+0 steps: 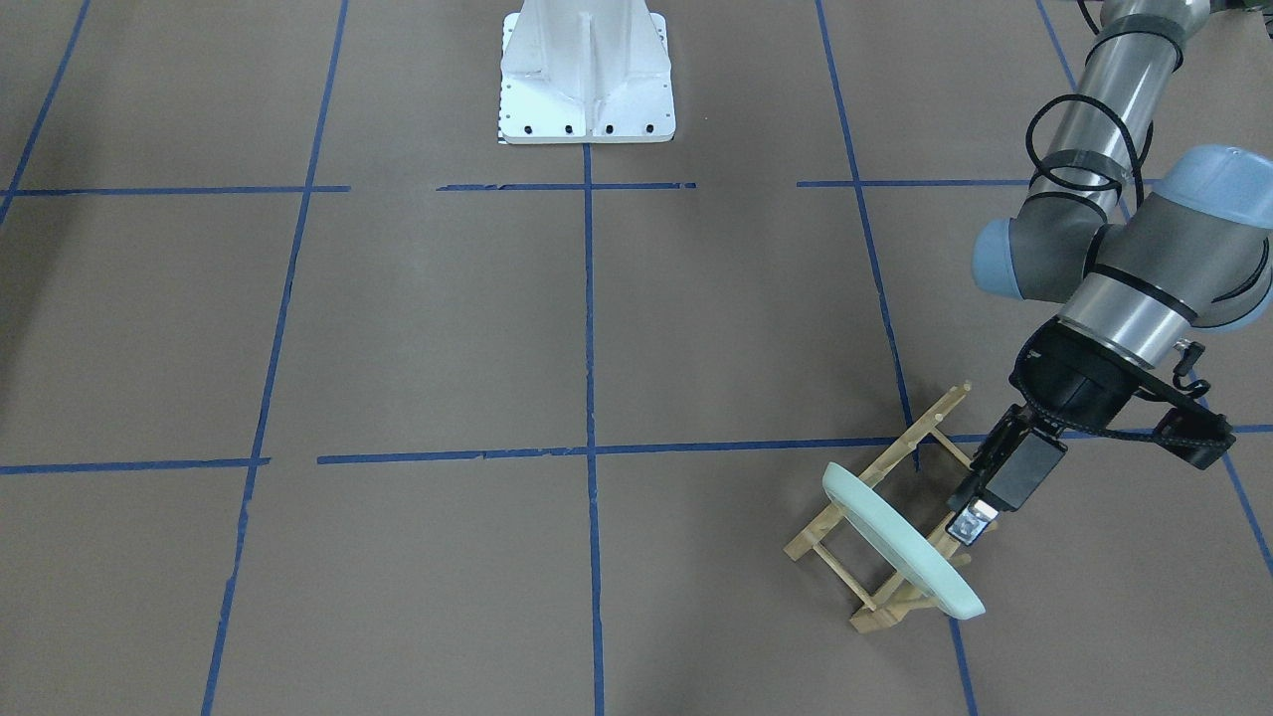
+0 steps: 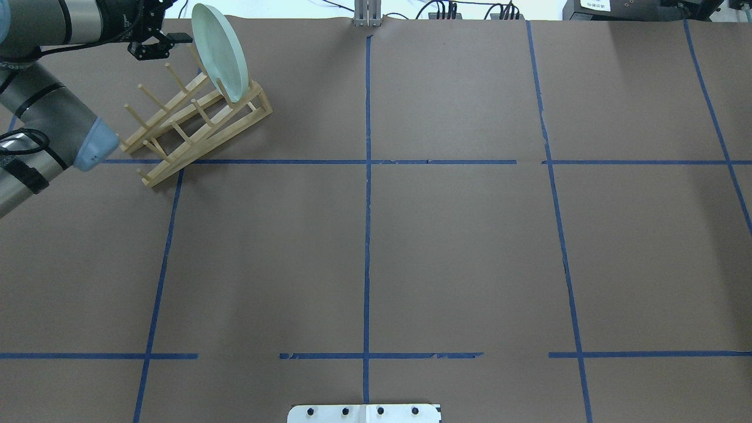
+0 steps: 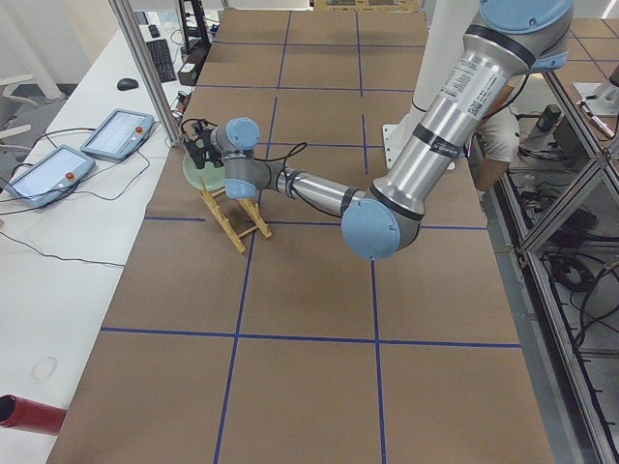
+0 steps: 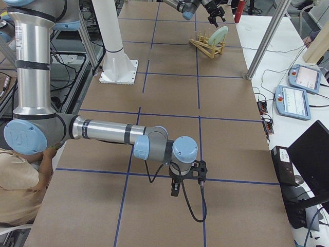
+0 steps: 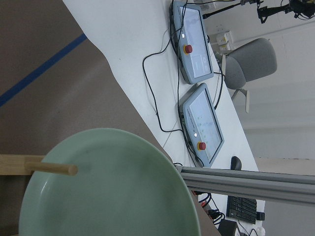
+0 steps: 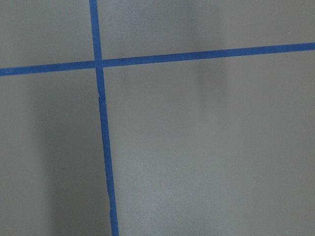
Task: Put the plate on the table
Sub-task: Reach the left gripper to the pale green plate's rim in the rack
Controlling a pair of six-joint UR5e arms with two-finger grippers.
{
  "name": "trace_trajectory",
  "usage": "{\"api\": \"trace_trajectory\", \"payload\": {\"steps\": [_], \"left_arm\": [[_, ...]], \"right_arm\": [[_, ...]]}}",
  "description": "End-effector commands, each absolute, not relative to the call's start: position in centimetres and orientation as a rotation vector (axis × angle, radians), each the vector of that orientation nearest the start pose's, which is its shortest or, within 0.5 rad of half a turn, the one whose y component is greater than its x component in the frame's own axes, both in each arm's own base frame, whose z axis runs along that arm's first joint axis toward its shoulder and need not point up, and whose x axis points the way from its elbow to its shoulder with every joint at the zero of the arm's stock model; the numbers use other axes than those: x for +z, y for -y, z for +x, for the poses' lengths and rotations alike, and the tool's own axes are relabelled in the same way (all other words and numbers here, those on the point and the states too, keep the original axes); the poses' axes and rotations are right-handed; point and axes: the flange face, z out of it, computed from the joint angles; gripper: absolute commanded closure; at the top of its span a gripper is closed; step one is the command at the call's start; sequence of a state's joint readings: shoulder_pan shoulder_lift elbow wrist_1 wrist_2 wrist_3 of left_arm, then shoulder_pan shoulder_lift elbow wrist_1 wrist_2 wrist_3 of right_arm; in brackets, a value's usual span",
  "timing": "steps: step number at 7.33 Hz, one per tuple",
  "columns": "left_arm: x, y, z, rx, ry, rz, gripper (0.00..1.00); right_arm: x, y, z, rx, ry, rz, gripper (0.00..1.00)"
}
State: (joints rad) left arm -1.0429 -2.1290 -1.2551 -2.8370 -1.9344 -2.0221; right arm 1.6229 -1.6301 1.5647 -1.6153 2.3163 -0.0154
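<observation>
The plate (image 1: 895, 537) stands on edge in the rack (image 2: 261, 103). The left claw (image 1: 967, 517) hangs beside its rim; I cannot tell how far open it is.

The left gripper (image 2: 174, 43) hangs just beside the plate (image 2: 220, 53), which stands on edge to its right in the wooden rack (image 2: 200, 120) on the table (image 2: 446, 247).

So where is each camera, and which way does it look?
Front-facing: across the table, facing the white base; left arm shows.
Overhead: behind the robot, facing forward and down; left arm.
Exterior left: table's left end, looking along it; left arm near.
Exterior right: opposite end; right arm near.
Left wrist: close on the plate; no fingers show.
Right wrist: down at blue tape; no fingers.
Front-facing and overhead share the plate standing in the wooden rack.
</observation>
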Motion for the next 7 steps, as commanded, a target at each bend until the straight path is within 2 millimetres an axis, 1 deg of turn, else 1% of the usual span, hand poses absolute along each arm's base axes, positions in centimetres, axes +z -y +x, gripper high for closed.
{"api": "trace_trajectory", "payload": {"steps": [1, 2, 3, 4, 5, 6, 7], "left_arm": [[32.36, 67.41, 28.07, -0.914, -1.575, 0.164, 0.18], [32.64, 67.53, 28.49, -0.914, -1.568, 0.162, 0.18], [32.43, 67.69, 28.72, -0.907, -1.569, 0.167, 0.19], [32.56, 67.84, 28.81, -0.908, -1.566, 0.166, 0.31], [32.64, 67.85, 28.80, -0.908, -1.569, 0.168, 0.52], [32.19, 67.94, 28.83, -0.905, -1.576, 0.172, 0.80], [31.85, 68.08, 28.80, -0.910, -1.580, 0.183, 1.00]], "right_arm": [[69.64, 45.36, 8.95, 0.076, 0.748, -0.080, 0.00], [69.63, 45.29, 8.95, 0.076, 0.748, -0.080, 0.00], [69.63, 45.29, 8.95, 0.076, 0.748, -0.080, 0.00], [69.63, 45.29, 8.95, 0.076, 0.748, -0.080, 0.00], [69.63, 45.29, 8.95, 0.076, 0.748, -0.080, 0.00], [69.63, 45.29, 8.95, 0.076, 0.748, -0.080, 0.00], [69.63, 45.29, 8.95, 0.076, 0.748, -0.080, 0.00]]}}
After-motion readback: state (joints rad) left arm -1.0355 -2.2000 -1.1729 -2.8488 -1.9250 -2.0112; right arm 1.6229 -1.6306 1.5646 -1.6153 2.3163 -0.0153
